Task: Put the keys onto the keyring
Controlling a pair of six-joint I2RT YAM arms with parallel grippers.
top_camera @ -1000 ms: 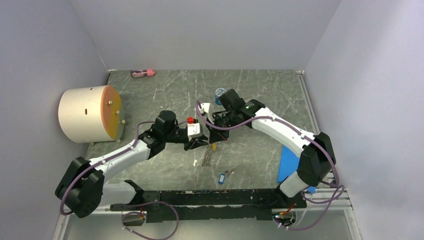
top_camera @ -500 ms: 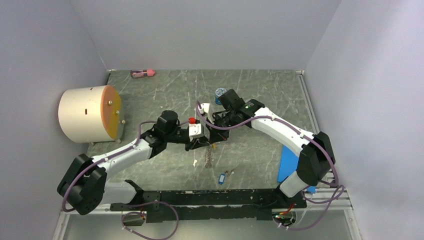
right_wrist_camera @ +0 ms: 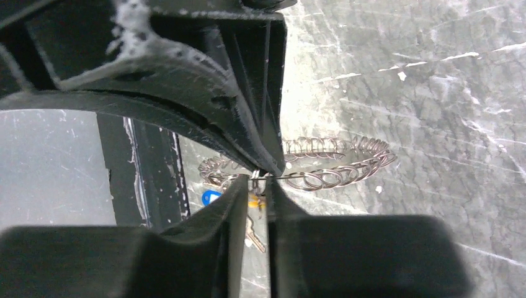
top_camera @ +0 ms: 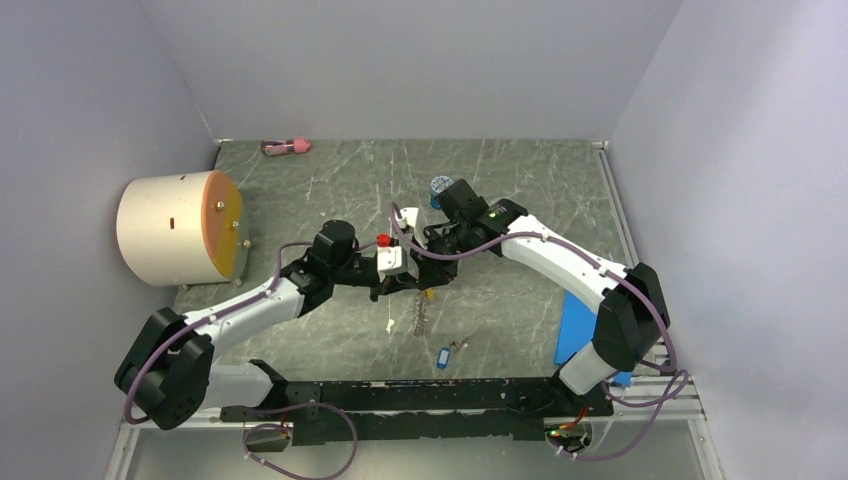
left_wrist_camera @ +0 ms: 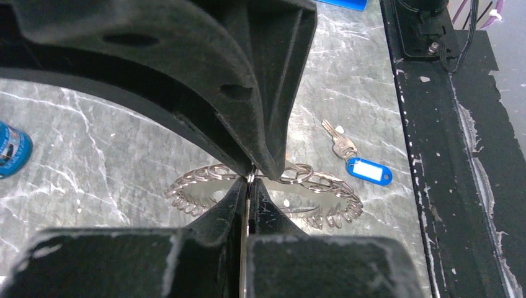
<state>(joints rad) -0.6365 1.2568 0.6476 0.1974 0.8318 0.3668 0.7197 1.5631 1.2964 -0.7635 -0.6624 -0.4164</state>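
The keyring [top_camera: 418,318], a loop of small metal coils, hangs between the two grippers above the table. My left gripper [top_camera: 402,287] is shut on its thin wire [left_wrist_camera: 250,178], and the coils spread out beyond the fingertips [left_wrist_camera: 329,192]. My right gripper [top_camera: 428,279] meets it from the opposite side. In the right wrist view its jaws stand a narrow gap apart [right_wrist_camera: 255,183]. The yellow-headed key [right_wrist_camera: 253,200] hangs in that gap, under the keyring [right_wrist_camera: 335,174]. The blue-tagged key [top_camera: 443,357] lies loose on the table [left_wrist_camera: 369,171], nearer the arm bases.
A cream cylinder with an orange face [top_camera: 175,228] stands at the left. A small blue jar [top_camera: 438,186] sits behind the right gripper, and a pink item [top_camera: 285,146] lies at the back. A blue flat piece [top_camera: 578,325] is at the right, and a black rail [top_camera: 420,395] runs along the near edge.
My left gripper has closed onto the keyring's wire. The right jaws have parted slightly. The hanging keyring has shifted a little to the right.
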